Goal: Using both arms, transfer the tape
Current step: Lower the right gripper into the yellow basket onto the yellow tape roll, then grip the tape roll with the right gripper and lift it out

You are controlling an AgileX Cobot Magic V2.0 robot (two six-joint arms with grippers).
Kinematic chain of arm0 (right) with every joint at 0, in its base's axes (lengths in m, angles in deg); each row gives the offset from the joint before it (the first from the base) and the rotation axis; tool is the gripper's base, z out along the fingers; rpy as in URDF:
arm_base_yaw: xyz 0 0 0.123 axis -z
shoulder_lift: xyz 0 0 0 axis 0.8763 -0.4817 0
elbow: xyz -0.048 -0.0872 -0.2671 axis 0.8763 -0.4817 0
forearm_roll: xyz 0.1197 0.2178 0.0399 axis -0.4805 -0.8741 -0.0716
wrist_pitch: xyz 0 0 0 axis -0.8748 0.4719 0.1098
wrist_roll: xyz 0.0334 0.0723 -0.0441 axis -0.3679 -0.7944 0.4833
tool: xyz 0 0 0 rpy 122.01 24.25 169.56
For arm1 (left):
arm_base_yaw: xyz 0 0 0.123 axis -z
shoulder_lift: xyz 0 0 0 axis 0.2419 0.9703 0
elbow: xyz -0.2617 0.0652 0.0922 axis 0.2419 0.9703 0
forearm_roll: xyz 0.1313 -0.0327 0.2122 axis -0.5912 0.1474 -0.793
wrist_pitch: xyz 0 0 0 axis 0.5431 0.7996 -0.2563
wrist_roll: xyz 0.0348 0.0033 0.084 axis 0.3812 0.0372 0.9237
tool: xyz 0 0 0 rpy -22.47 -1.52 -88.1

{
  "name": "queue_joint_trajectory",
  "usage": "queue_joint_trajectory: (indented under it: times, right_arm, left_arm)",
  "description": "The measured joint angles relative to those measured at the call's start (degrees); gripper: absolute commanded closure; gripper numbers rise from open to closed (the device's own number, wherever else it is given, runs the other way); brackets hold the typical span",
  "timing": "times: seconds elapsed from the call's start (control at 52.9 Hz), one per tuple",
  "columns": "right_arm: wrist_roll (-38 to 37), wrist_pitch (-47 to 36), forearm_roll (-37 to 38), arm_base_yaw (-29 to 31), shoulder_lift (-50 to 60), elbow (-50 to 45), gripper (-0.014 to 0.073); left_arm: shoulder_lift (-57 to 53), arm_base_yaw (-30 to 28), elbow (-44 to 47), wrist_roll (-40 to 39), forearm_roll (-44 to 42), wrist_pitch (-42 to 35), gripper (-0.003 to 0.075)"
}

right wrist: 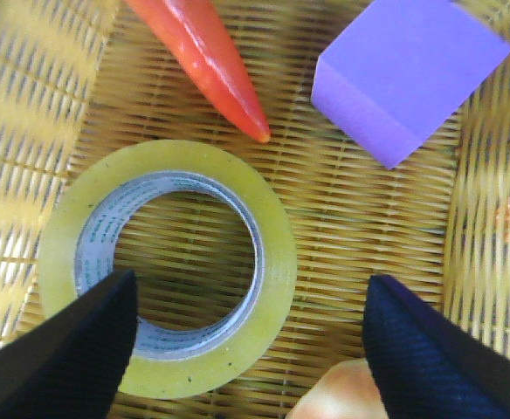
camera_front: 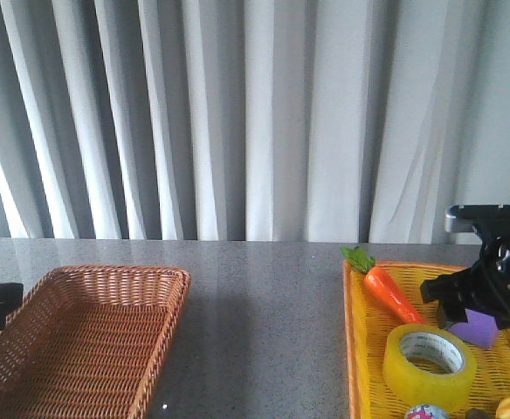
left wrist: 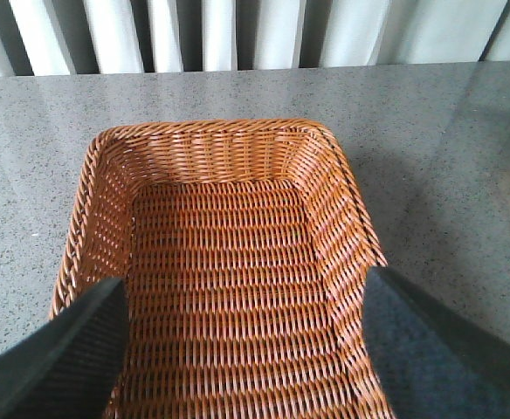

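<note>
The tape (camera_front: 430, 364) lies flat, with its hole facing up, in a yellow wicker tray (camera_front: 353, 349) at the right end of the grey speckled bench (camera_front: 264, 297), close to the bench's near edge. It is a wide roll of translucent yellow tape with a white printed core, and the tray's weave shows through the hole in the right wrist view.

The right tool (right wrist: 246, 349) hangs above the tray with its two dark fingers (right wrist: 63, 358) spread wide. One finger is over the rim of the tape (right wrist: 176, 262) and the other is clear of the roll to one side; neither grips anything. In the front view the right arm (camera_front: 491, 279) is seen over the tray's far right part, beyond the tape.

An orange toy carrot (camera_front: 392, 292) with green leaves lies in the tray toward the far edge of the bench, its tip pointing at the tape without touching it. A purple block (camera_front: 475, 330) sits beside the tape, toward the right edge.

The left tool (left wrist: 242, 349) is over a brown wicker basket (left wrist: 98, 227) at the left end of the bench, its fingers (left wrist: 63, 358) wide apart and empty. The basket holds nothing visible. Grey-white curtains (camera_front: 237, 113) hang behind the far edge.
</note>
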Motion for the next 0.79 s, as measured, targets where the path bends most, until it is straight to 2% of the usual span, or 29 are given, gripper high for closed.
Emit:
queue_joint_trajectory:
  times: [0.492, 0.643, 0.794]
  right_arm:
    - [-0.04, 1.91, 0.22, 0.00, -8.30, 0.00, 0.0094]
    - [-0.10, 0.59, 0.44, 0.00, -9.51, 0.01, 0.0165]
    - [-0.95, -0.71, 1.21, 0.00, -11.26, 0.19, 0.0301]
  left_arm:
    - [0.00, 0.00, 0.00, 0.00, 0.00, 0.33, 0.0205]
    - [0.00, 0.00, 0.00, 0.00, 0.00, 0.40, 0.0240]
    - [0.00, 0.00, 0.00, 0.00, 0.00, 1.42, 0.0288]
